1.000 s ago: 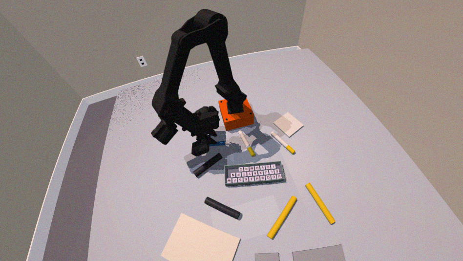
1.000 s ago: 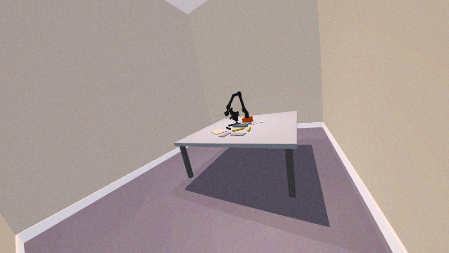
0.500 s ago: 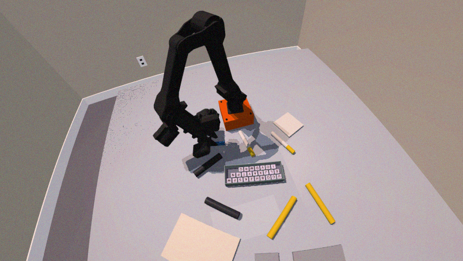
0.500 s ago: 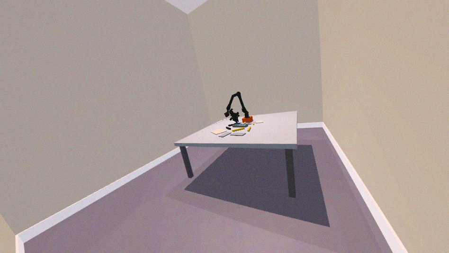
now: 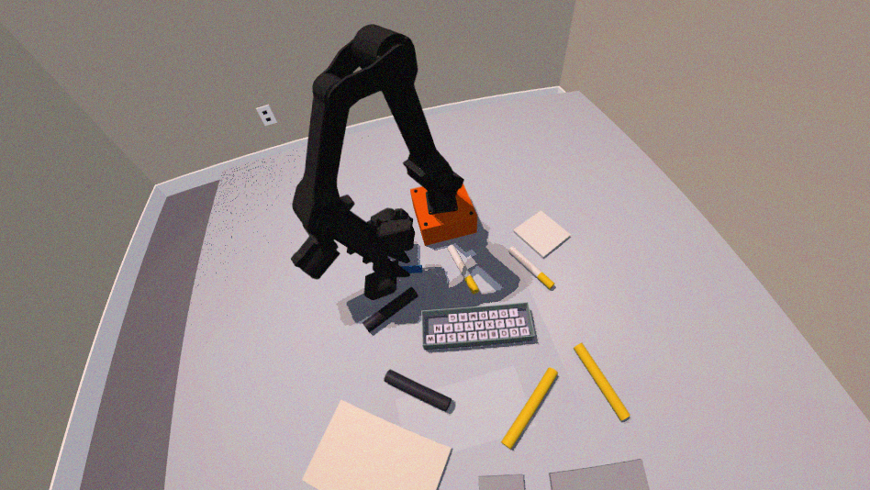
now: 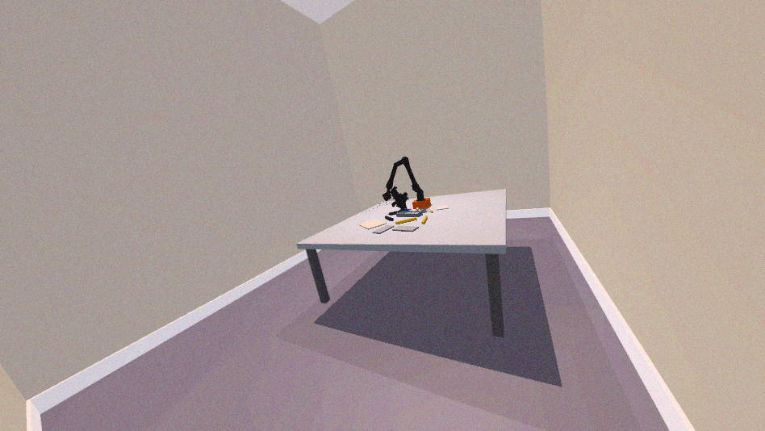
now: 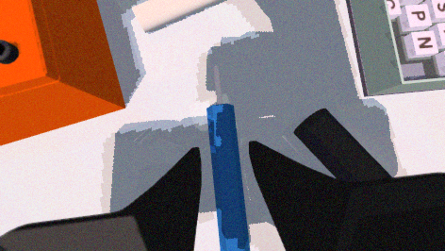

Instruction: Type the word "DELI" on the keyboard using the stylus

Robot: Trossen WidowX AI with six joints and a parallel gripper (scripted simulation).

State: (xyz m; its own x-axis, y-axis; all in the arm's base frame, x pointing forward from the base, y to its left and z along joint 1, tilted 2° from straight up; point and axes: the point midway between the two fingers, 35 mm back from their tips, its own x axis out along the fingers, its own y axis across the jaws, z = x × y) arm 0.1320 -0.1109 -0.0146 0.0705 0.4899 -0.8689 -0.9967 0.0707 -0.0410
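The blue stylus (image 7: 227, 170) (image 5: 414, 268) with a thin tip lies flat on the desk, pointing away from me. My gripper (image 7: 224, 150) (image 5: 392, 272) is low over it and partly open. One finger stands on each side of the stylus, with a narrow gap on both sides. The green keyboard (image 5: 478, 328) (image 7: 377, 61) with white letter keys lies to the front left of the gripper; only its corner shows in the wrist view.
The arm's orange base block (image 5: 447, 228) (image 7: 57, 61) is close behind. A black cylinder (image 5: 389, 308) (image 7: 330, 146) lies right beside the fingers. Two white-and-yellow markers (image 5: 462, 267) (image 5: 531, 267), another black cylinder (image 5: 418, 390), two yellow rods (image 5: 529, 407) (image 5: 600, 381) and papers (image 5: 377, 453) lie around.
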